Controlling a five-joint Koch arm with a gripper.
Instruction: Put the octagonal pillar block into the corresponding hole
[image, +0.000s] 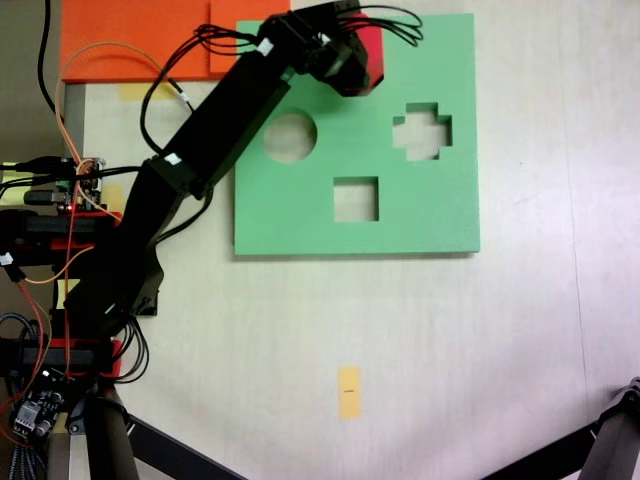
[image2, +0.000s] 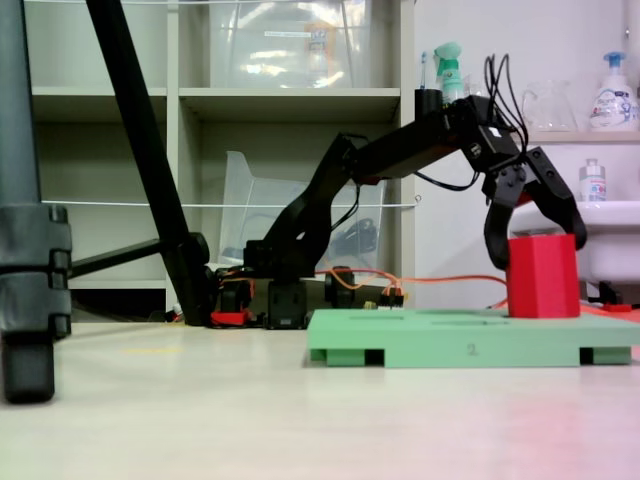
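Observation:
The red octagonal pillar block (image2: 543, 285) stands upright at the far right end of the green foam board (image2: 440, 340), its base at the level of the board's top. My gripper (image2: 535, 252) hangs over it, partly open, with one jaw on each side of the block's upper part. From above, the gripper (image: 358, 68) covers most of the block (image: 373, 48) near the board's (image: 440, 215) top edge. The eight-sided hole is hidden beneath the gripper and block. The round (image: 290, 137), cross-shaped (image: 422, 130) and square (image: 356, 199) cutouts are open.
An orange foam sheet (image: 130, 40) lies beyond the board's top left corner. Cables and electronics (image: 60, 190) crowd the arm's base at the left. A yellow tape mark (image: 348, 390) sits on the bare table below. Tripod legs (image2: 140, 150) and shelves (image2: 290, 95) stand behind.

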